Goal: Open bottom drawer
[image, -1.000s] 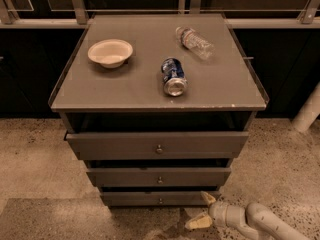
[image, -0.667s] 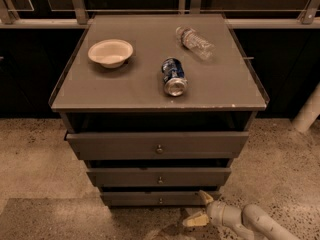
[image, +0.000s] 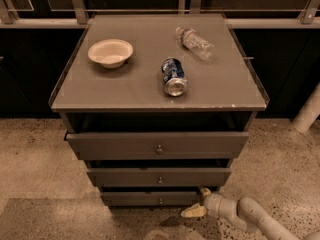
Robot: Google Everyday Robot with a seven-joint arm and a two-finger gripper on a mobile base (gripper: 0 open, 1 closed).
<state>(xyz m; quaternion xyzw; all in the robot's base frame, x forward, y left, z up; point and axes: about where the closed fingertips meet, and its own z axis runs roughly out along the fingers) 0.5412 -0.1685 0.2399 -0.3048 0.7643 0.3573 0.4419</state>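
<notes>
The bottom drawer [image: 145, 199] is the narrowest dark grey front, lowest of three, with a tiny round knob [image: 160, 200] at its centre. It sticks out slightly, like the two above it. My gripper [image: 198, 202] is at the drawer's right end, low near the floor, to the right of the knob. Its pale fingers are spread apart and hold nothing. One fingertip [image: 204, 190] is at the drawer's upper right corner, the other [image: 192, 212] lies lower, in front of the drawer.
The middle drawer [image: 159, 177] and top drawer [image: 158, 144] sit above. On the cabinet top [image: 140, 86] lie a white bowl [image: 110, 52], a blue can [image: 173, 77] on its side and a plastic bottle [image: 194, 42]. Speckled floor surrounds the cabinet; a white post [image: 307, 111] stands right.
My gripper has moved down and slightly left, closer to the bottom drawer's right end. The drawers and the things on top have not moved.
</notes>
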